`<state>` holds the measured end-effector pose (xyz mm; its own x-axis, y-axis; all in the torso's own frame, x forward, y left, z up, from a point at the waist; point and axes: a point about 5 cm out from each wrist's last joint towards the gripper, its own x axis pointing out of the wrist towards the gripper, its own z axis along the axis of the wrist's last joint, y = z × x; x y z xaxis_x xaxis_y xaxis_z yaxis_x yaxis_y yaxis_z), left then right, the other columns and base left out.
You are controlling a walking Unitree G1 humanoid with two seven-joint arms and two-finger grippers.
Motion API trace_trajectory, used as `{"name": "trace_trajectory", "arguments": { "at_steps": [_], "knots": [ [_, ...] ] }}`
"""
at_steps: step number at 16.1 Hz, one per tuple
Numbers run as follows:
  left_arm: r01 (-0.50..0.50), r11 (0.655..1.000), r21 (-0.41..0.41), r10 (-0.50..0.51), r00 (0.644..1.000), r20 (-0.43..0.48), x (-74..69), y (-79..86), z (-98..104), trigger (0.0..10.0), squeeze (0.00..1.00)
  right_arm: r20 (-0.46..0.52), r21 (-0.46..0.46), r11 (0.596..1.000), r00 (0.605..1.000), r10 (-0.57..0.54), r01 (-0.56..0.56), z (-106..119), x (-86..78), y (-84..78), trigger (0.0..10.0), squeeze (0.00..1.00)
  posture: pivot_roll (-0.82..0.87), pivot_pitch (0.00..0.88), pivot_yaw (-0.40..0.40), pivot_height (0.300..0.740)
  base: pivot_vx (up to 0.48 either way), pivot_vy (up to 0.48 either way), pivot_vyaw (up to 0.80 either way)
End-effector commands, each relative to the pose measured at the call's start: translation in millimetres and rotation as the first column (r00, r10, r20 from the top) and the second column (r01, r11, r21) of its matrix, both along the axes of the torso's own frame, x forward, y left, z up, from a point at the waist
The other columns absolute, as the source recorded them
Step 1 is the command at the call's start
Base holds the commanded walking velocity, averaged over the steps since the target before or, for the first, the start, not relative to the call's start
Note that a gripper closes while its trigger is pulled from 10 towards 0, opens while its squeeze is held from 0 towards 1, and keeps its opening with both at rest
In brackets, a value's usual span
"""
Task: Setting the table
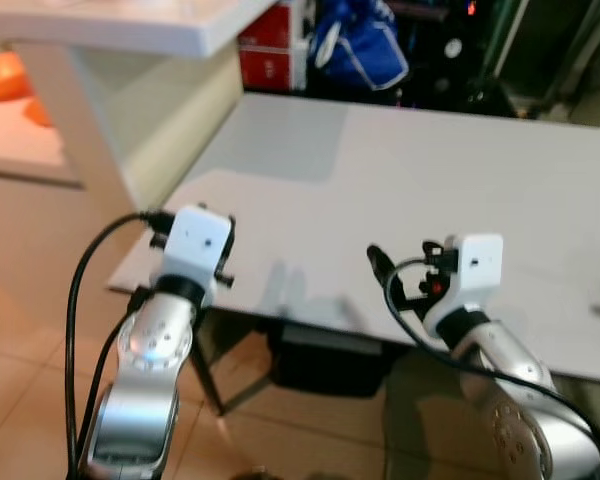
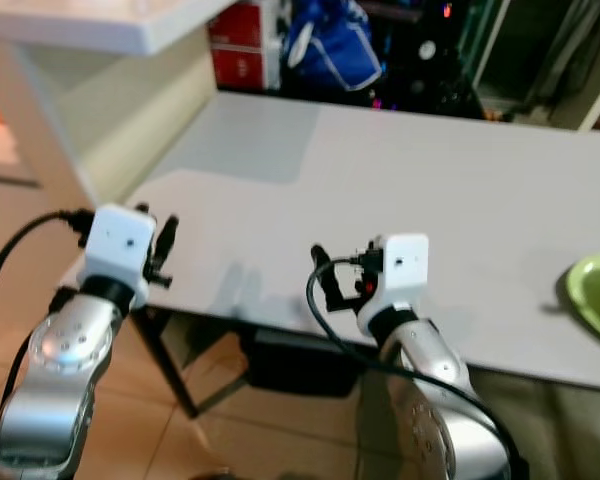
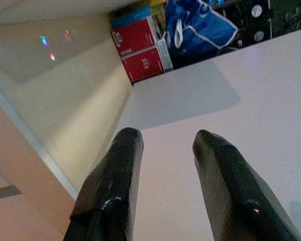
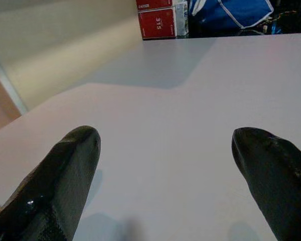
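Observation:
A pale grey table (image 1: 400, 170) stands in front of me, its top bare where my arms reach. A green plate (image 2: 597, 297) lies at its near right edge, cut off by the picture's border. My left gripper (image 3: 165, 145) hovers at the table's near left corner, open with a moderate gap and nothing between its black fingers (image 3: 115, 170). My right gripper (image 4: 165, 138) hangs over the middle of the near edge, wide open and empty, pointing across the tabletop. One black finger (image 1: 379, 263) pokes out beside its white wrist camera.
Red boxes (image 1: 270, 50) and a blue bag (image 1: 360, 45) sit beyond the table's far left end. A white counter (image 1: 130, 25) and a cream wall rise on the left. A dark box (image 1: 325, 365) rests on the tiled floor under the table.

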<state>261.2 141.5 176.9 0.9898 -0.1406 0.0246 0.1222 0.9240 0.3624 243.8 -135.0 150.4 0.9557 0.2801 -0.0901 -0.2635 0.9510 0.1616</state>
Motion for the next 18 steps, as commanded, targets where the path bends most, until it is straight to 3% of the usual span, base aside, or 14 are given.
{"name": "trace_trajectory", "arguments": {
  "at_steps": [1, 15, 18],
  "knots": [
    [0.000, 1.000, -0.007, -0.001, 1.000, -0.004, 1.2, -1.0, -1, 10.0, 0.00, -0.007, 0.004, 0.999, 0.999, -0.032, 0.032, -1, 1.1, -5.3, 10.0, 0.00, 0.00, 0.000, -0.001, 0.740, 0.000, 0.480, 0.00],
    [-0.051, 0.999, 0.002, 0.051, 0.999, 0.000, 7.3, 11.6, 1, 10.0, 0.00, -0.003, 0.013, 1.000, 1.000, -0.015, 0.015, 1, 8.5, -1.0, 10.0, 0.00, 0.02, 0.000, -0.014, 0.740, 0.000, 0.480, -0.07],
    [-0.083, 0.996, -0.030, 0.083, 0.996, -0.013, 8.8, 15.6, 0, 10.0, 0.00, 0.000, 0.012, 1.000, 1.000, -0.010, 0.010, 2, 10.0, -0.2, 10.0, 0.00, 0.02, 0.000, -0.014, 0.740, 0.000, 0.480, 0.00]
  ]
}}
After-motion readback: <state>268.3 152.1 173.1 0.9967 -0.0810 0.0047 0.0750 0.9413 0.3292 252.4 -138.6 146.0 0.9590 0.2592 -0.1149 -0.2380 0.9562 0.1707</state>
